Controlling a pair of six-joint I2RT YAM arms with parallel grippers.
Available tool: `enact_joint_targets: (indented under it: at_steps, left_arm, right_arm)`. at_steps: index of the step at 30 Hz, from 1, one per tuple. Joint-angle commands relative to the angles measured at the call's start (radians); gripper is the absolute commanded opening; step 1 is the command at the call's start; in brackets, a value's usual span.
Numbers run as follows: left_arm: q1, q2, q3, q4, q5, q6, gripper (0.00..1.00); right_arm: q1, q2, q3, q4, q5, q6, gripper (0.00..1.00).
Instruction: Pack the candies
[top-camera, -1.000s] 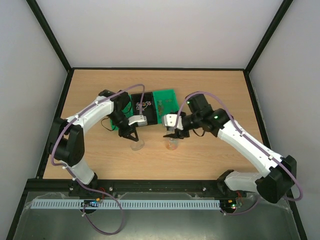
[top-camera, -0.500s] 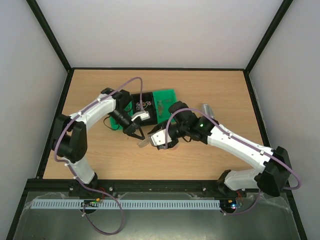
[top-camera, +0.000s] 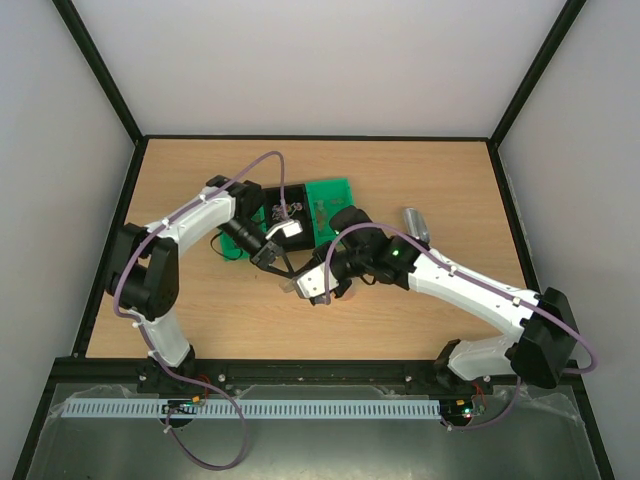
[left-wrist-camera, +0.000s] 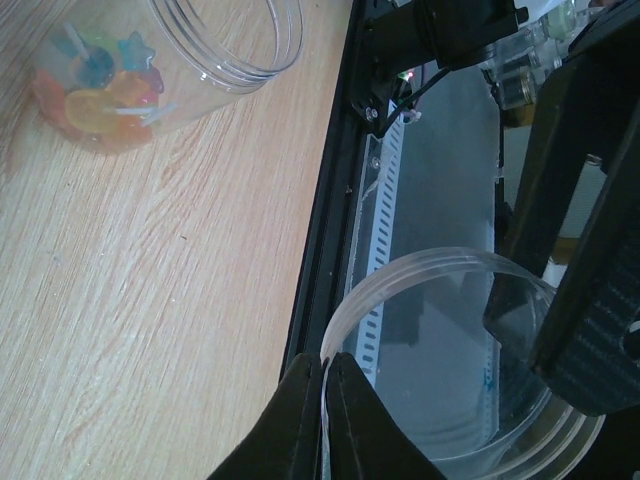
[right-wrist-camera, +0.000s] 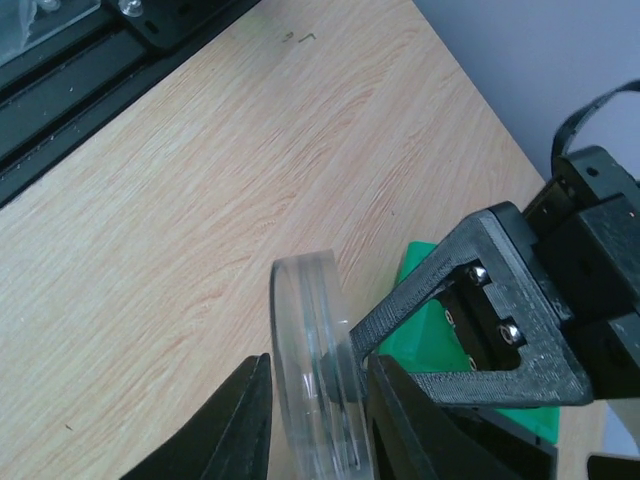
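Note:
The candies (left-wrist-camera: 95, 85), orange, blue and yellow, lie in a clear open jar (left-wrist-camera: 215, 45) on the wood at the top left of the left wrist view. My left gripper (left-wrist-camera: 325, 375) is shut on the rim of a clear round lid (left-wrist-camera: 440, 262) and holds it off the table. In the right wrist view the lid (right-wrist-camera: 305, 350) stands edge-on between the fingers of my right gripper (right-wrist-camera: 318, 362), which is open with a thin gap at its left finger. From above, the left gripper (top-camera: 283, 268) and the right gripper (top-camera: 308, 288) meet at the lid (top-camera: 291, 284).
A green board (top-camera: 330, 192) and a black tray (top-camera: 283, 207) lie just behind the grippers. A grey metal object (top-camera: 415, 222) rests behind the right arm. The table's black front rail (left-wrist-camera: 330, 200) runs well in front of the lid.
The right gripper swung left from over the candy jar to the lid, and its jaws narrowed around it. The left gripper carried the lid up and to the right.

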Motion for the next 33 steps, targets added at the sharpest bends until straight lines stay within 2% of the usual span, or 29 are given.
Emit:
enact_joint_targets:
  at_steps: [1, 4, 7, 9, 13, 16, 18, 21, 26, 29, 31, 33]
  left_arm:
    - [0.006, 0.008, 0.028, -0.025, 0.042, -0.001, 0.04]
    - [0.006, 0.01, 0.033, -0.023, 0.036, 0.001, 0.05]
    - [0.021, 0.007, 0.056, -0.022, 0.019, 0.003, 0.14]
    - [0.055, 0.001, 0.088, -0.02, 0.001, 0.006, 0.29]
    - [0.207, -0.02, 0.202, 0.015, -0.017, -0.035, 0.69]
    - [0.338, -0.081, 0.265, 0.155, -0.059, -0.144, 0.82]
    - [0.393, -0.154, 0.261, 0.323, -0.138, -0.257, 0.96]
    - [0.426, -0.274, 0.203, 0.604, -0.277, -0.385, 0.99]
    - [0.416, -0.444, 0.037, 0.939, -0.438, -0.461, 0.99]
    - [0.349, -0.483, 0.025, 0.952, -0.513, -0.335, 0.99]
    - [0.272, -0.478, 0.058, 0.876, -0.599, -0.231, 0.99]
    - [0.215, -0.479, 0.071, 0.813, -0.607, -0.155, 0.99]
  right_arm:
    - [0.011, 0.008, -0.002, -0.004, 0.015, -0.027, 0.24]
    - [0.01, 0.003, 0.0, 0.001, 0.022, -0.02, 0.17]
    - [0.011, 0.001, 0.004, 0.012, 0.04, 0.025, 0.12]
    - [0.01, 0.007, 0.021, 0.021, 0.058, 0.097, 0.1]
    - [-0.016, 0.027, 0.088, 0.039, 0.052, 0.377, 0.1]
    - [-0.058, 0.043, 0.15, 0.052, 0.014, 0.619, 0.1]
    - [-0.097, 0.048, 0.177, 0.075, -0.011, 0.776, 0.1]
    - [-0.152, 0.049, 0.195, 0.117, -0.043, 0.981, 0.1]
    - [-0.219, 0.041, 0.197, 0.186, -0.076, 1.233, 0.1]
    - [-0.27, 0.04, 0.189, 0.23, -0.11, 1.351, 0.09]
    - [-0.308, 0.04, 0.179, 0.259, -0.143, 1.426, 0.09]
    - [-0.346, 0.043, 0.166, 0.285, -0.178, 1.489, 0.09]
